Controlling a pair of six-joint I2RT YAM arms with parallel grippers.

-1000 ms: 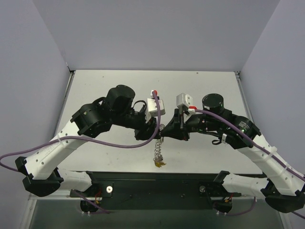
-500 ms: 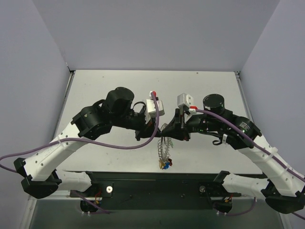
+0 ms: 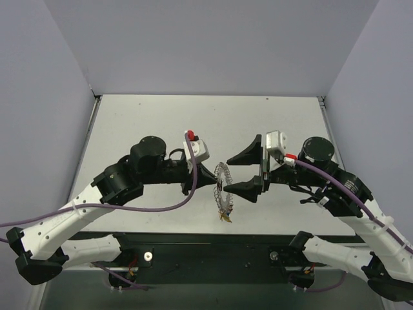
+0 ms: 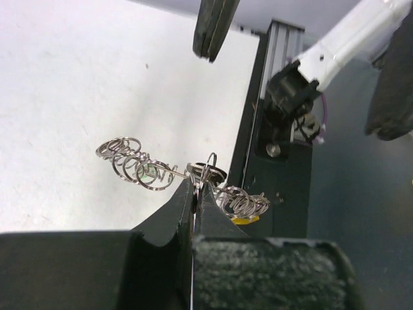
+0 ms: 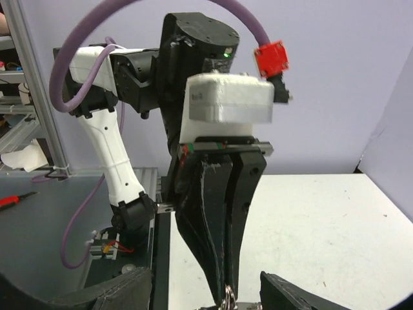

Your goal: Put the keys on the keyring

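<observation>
The keyring (image 3: 222,186), a silvery coiled wire loop, hangs above the table between the two arms. My left gripper (image 3: 212,183) is shut on its wire from the left; in the left wrist view the fingertips (image 4: 195,191) pinch the keyring (image 4: 139,166). A small cluster of keys (image 3: 226,216) dangles at the ring's lower end, and a yellow key head (image 4: 242,220) shows. My right gripper (image 3: 227,175) stands open just right of the ring, neither finger touching. In the right wrist view the keyring (image 5: 229,301) barely shows at the bottom edge.
The white table (image 3: 148,116) lies below, with grey walls on three sides. A black mounting rail (image 3: 213,248) runs along the near edge. A purple cable (image 3: 148,208) loops off the left arm.
The right gripper has opened and let go of the keyring, drawing back to the right. The left gripper has shut on the ring and now carries it, tilted from its earlier straight hang.
</observation>
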